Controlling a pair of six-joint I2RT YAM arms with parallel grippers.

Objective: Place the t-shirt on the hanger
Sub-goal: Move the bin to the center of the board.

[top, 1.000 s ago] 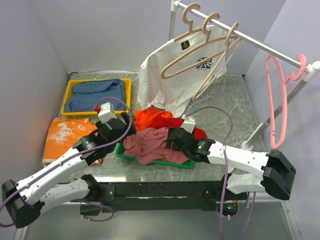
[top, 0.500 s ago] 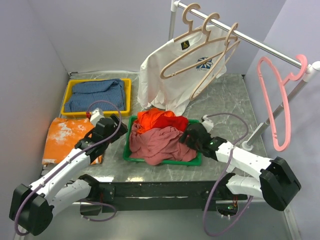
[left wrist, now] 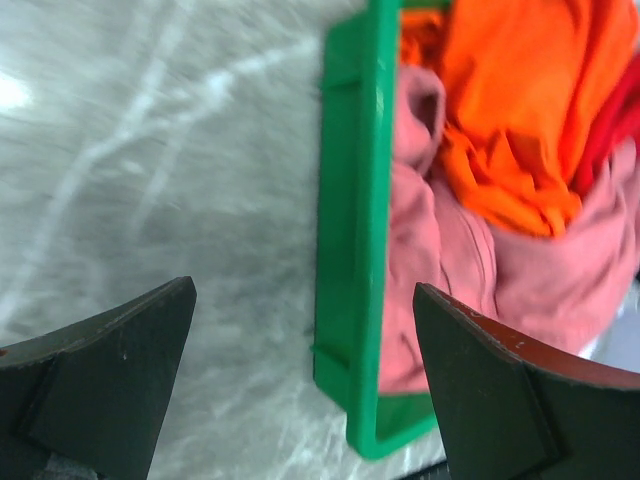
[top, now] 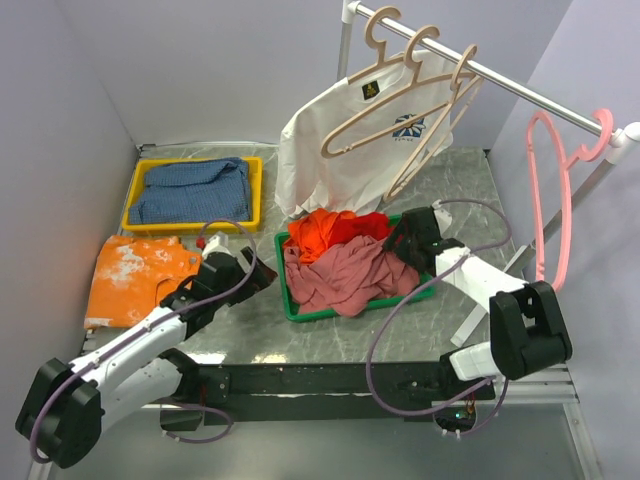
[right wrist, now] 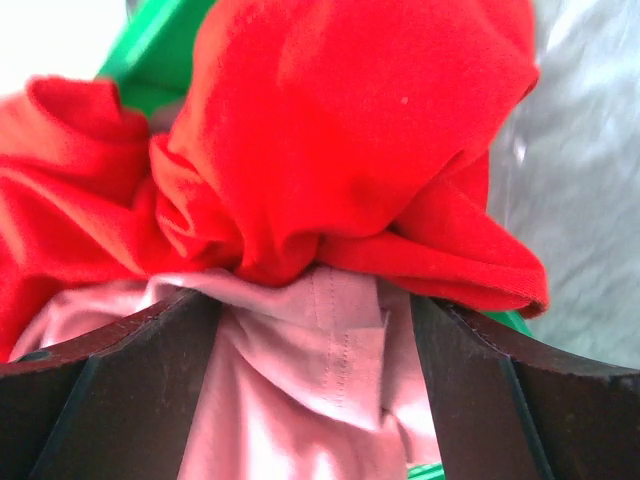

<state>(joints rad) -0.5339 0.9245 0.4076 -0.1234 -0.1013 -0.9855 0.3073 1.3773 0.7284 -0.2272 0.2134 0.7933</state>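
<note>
Right gripper (right wrist: 310, 330) spread open and empty at the right end of the green tray (top: 284, 280), fingers either side of a fold of the t-shirt (top: 345, 275), just below the red-orange garments (top: 325, 230); contact with the cloth impossible to tell. Left gripper (left wrist: 302, 290) likewise open, holding nothing, just off the tray's left wall. T-shirt crumpled inside the tray, toward its near side, partly under the bright pile. Hanger (top: 385, 118) up on the rail (top: 520, 95), well beyond the tray's far side, carrying none of the pink cloth. Seemingly nothing of the task done yet: grasping, lifting out of the tray, spreading and threading onto the hanger all left.
</note>
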